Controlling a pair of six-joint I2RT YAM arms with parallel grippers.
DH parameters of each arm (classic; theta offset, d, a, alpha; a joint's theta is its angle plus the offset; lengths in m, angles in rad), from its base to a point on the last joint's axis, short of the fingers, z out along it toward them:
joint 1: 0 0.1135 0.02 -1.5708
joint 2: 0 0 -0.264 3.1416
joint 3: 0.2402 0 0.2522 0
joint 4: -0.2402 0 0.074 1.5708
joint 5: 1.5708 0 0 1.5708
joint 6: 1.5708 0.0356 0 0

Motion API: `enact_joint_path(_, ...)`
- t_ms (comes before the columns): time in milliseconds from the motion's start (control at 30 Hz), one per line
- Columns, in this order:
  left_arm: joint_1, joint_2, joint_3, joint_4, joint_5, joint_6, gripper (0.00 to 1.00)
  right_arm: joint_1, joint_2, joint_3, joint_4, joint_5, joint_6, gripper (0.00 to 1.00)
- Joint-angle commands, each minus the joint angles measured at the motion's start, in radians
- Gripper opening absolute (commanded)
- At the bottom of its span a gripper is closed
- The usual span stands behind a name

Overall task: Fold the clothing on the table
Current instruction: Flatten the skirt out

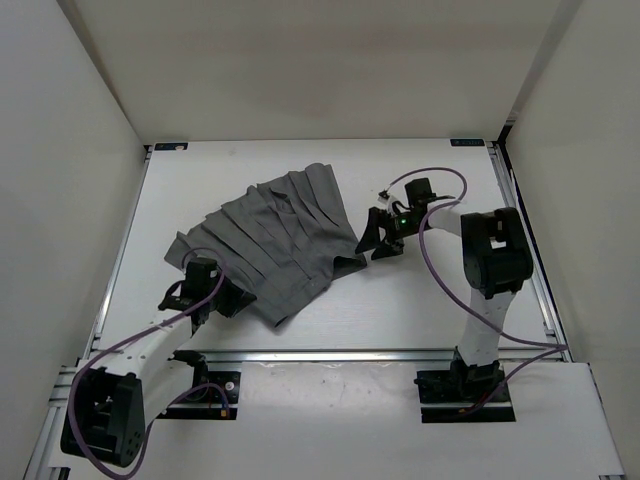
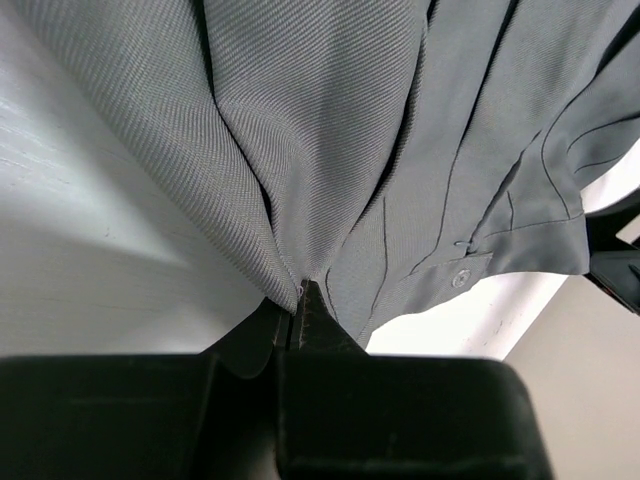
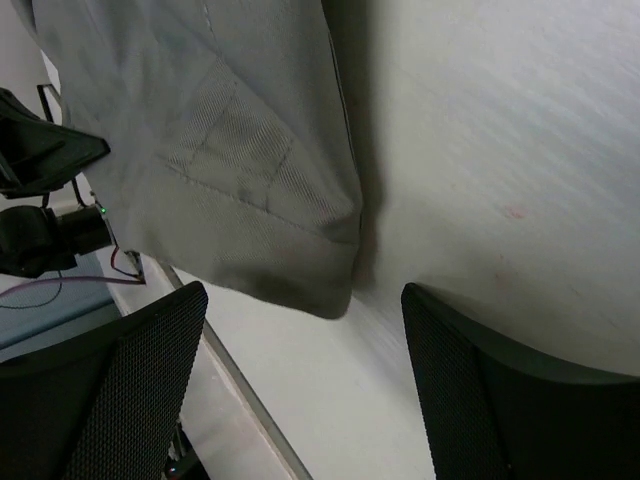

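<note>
Medium-grey pleated fabric garment lies spread on the flat white table, left of centre. Left gripper clenched on its near edge. Right gripper jaws spread, just beside its right corner.

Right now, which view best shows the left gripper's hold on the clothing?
Left wrist: the left gripper is shut on a gathered fold of the clothing, close up. Top external only shows it at the garment's near-left edge; right wrist shows only a different corner.
</note>
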Motion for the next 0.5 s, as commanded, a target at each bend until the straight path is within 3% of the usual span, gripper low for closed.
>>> enact_joint_path(0, 0.006, -0.004, 0.037, 0.003, 0.025, 0.012, 0.00, 0.013, 0.040, 0.065, 0.001, 0.085, 0.001, 0.84)
enact_joint_path(100, 0.014, -0.011, 0.019, 0.008, 0.034, 0.009, 0.00, 0.020, 0.076, 0.083, -0.016, 0.115, -0.015, 0.82)
enact_joint_path(300, 0.031, -0.024, -0.004, 0.018, 0.047, 0.009, 0.00, 0.034, 0.110, 0.095, -0.016, 0.075, -0.005, 0.67)
enact_joint_path(467, 0.058, -0.009, -0.021, 0.040, 0.073, 0.017, 0.00, 0.081, 0.097, 0.086, -0.019, 0.018, -0.021, 0.62)
